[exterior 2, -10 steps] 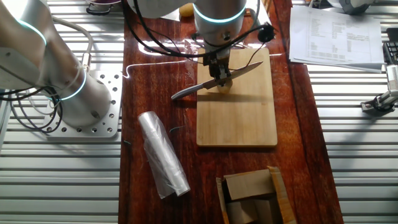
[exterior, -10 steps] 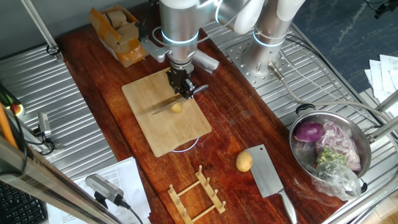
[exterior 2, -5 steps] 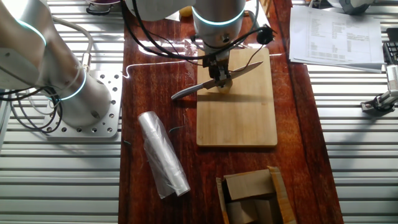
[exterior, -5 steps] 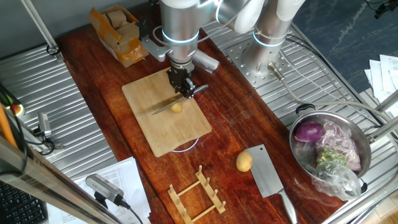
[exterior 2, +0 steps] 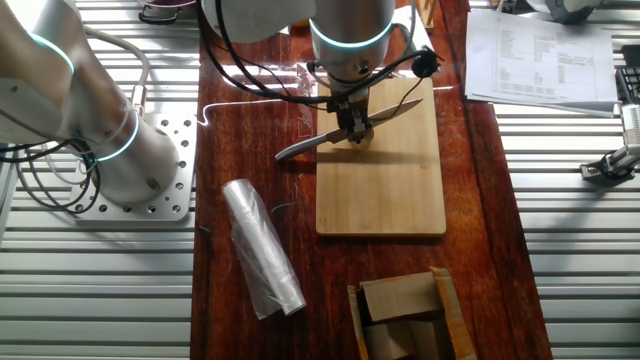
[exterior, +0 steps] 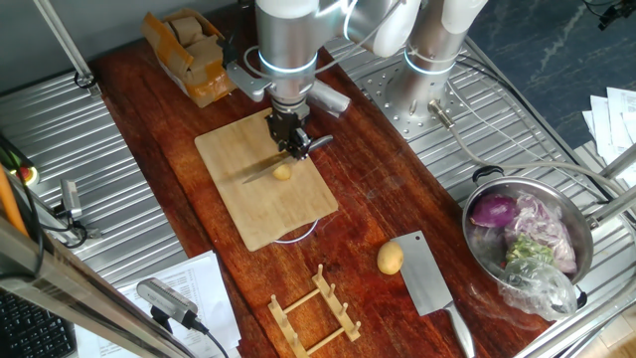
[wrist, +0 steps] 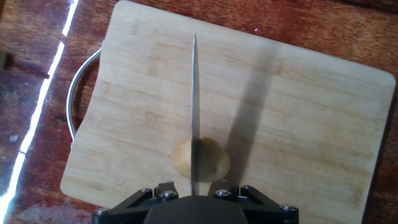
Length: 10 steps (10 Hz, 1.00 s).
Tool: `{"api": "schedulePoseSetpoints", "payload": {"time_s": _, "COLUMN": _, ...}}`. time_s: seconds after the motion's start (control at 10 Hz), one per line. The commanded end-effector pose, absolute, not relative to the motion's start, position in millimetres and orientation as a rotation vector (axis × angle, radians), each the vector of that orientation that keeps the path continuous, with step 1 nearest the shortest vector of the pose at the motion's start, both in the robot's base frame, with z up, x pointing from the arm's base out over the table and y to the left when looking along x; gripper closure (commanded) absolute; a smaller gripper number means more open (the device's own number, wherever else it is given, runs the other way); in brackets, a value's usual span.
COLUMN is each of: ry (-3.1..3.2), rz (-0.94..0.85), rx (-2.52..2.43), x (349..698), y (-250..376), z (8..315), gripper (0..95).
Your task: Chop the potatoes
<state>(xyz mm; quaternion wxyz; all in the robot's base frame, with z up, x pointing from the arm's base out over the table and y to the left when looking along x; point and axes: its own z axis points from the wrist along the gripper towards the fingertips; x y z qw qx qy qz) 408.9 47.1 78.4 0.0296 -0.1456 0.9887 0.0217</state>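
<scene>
Jaws clamped on the blade of a slim steel kitchen knife [exterior 2: 350,126], just ahead of its handle, with the blade edge-down along the hand's axis. The gripper [exterior: 294,142] holds the blade directly over a small, smooth yellow-tan potato [wrist: 199,158], which lies whole near the middle of a pale bamboo cutting board [exterior: 248,204] on the dark red wooden tabletop [exterior: 368,189]. In the hand view the blade crosses the potato slightly left of its centre. A second potato [exterior: 390,259] lies off the board, touching or just beside a broad steel cleaver [exterior: 429,281].

To cut well, the blade should probably descend straight and vertically, since a rounded potato may roll under a skewed edge. Pressing through to the board, then lifting clear, would likely give a clean split.
</scene>
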Motion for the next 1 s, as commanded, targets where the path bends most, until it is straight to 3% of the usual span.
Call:
{"api": "schedulePoseSetpoints", "payload": {"time_s": 0.1, "ry": 3.046, "rz": 0.066, "rx": -0.449, "x": 408.0, "y": 47.0, "z": 79.6, "gripper": 76.0}}
{"api": "schedulePoseSetpoints", "payload": {"time_s": 1.0, "ry": 3.023, "rz": 0.091, "rx": -0.445, "x": 414.2, "y": 48.7, "z": 73.1, "gripper": 76.0}}
